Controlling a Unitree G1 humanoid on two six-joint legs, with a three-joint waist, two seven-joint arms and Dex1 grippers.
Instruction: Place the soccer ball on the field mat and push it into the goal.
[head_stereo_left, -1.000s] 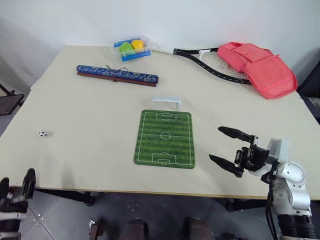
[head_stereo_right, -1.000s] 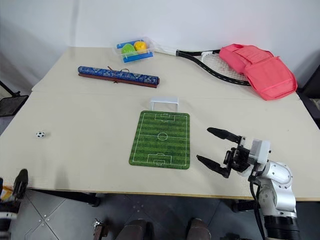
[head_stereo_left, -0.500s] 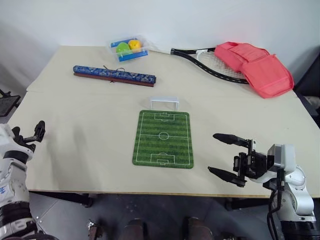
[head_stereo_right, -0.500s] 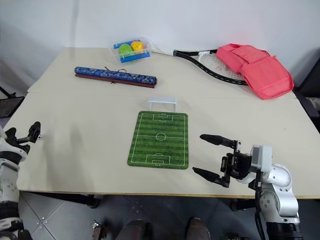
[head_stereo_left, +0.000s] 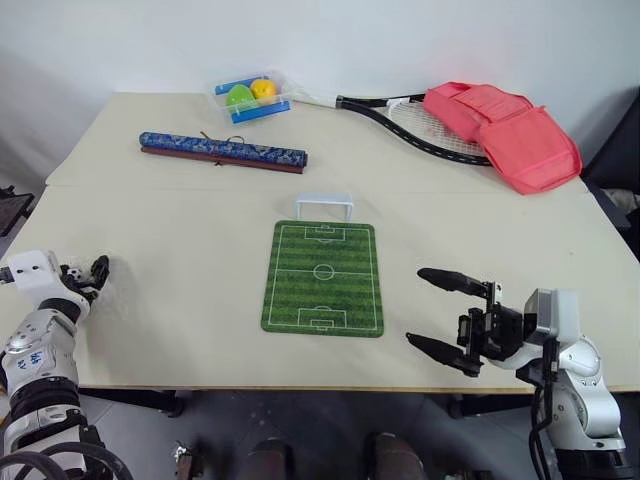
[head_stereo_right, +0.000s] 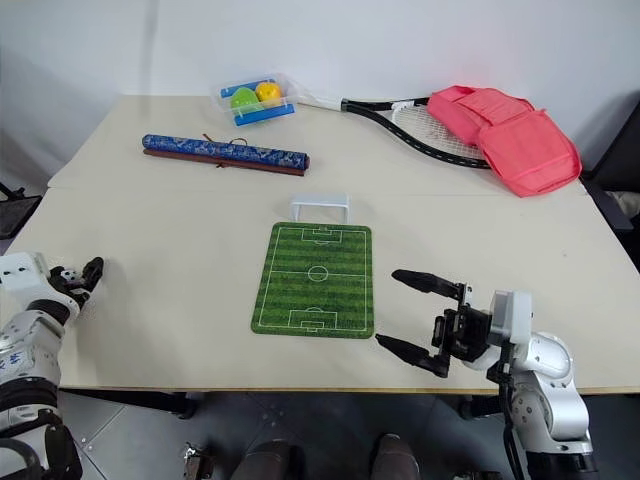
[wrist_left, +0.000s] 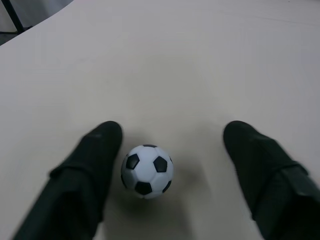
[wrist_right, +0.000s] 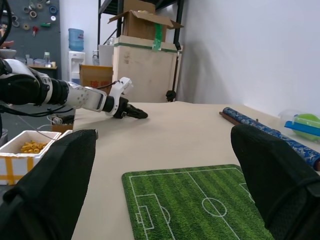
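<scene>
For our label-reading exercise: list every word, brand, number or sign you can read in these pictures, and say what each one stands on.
None can be read.
The field mat bears white pitch lines, no letters or numbers.
The blue patterned roll shows a pattern, too small to read as text.
The cardboard boxes in the right wrist view show no legible print.
The soccer ball has black patches only.

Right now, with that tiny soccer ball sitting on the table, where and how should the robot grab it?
Across its middle, one finger on each side. The ball is round, so any pair of opposite sides would probably do. It rests on the table between the left gripper's open fingers, close to one, so coming in low along the tabletop and closing looks best.
</scene>
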